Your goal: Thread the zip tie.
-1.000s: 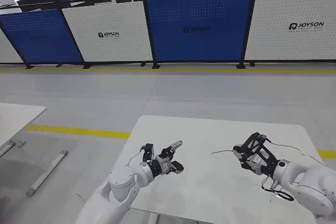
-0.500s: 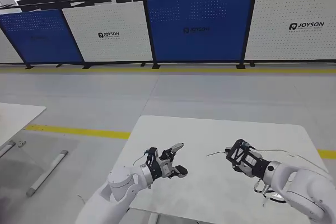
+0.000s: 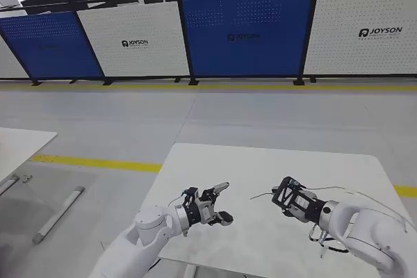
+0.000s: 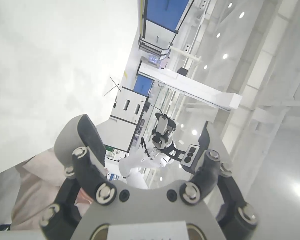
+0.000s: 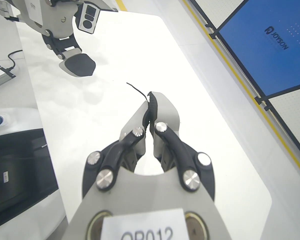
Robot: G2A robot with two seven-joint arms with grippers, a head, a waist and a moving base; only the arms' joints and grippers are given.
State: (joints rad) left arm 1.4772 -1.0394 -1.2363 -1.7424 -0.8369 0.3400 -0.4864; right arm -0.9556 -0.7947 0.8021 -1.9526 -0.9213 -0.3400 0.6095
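The right gripper [image 5: 150, 101] is pinching the zip tie [image 5: 136, 89]; the left gripper [image 3: 222, 203], at its 9 o'clock, is gaping wide and risks missing the thin, flexing tail.

Over the near part of the white desk [image 3: 264, 160], the left jaws stood spread apart and the right jaws faced them, near but not touching. A thin black zip tie [image 3: 262, 196] stuck out from the right jaws toward the left jaws, its tip in the gap between them. Blue and white pegboard panels [image 3: 247, 35] lined the floor behind
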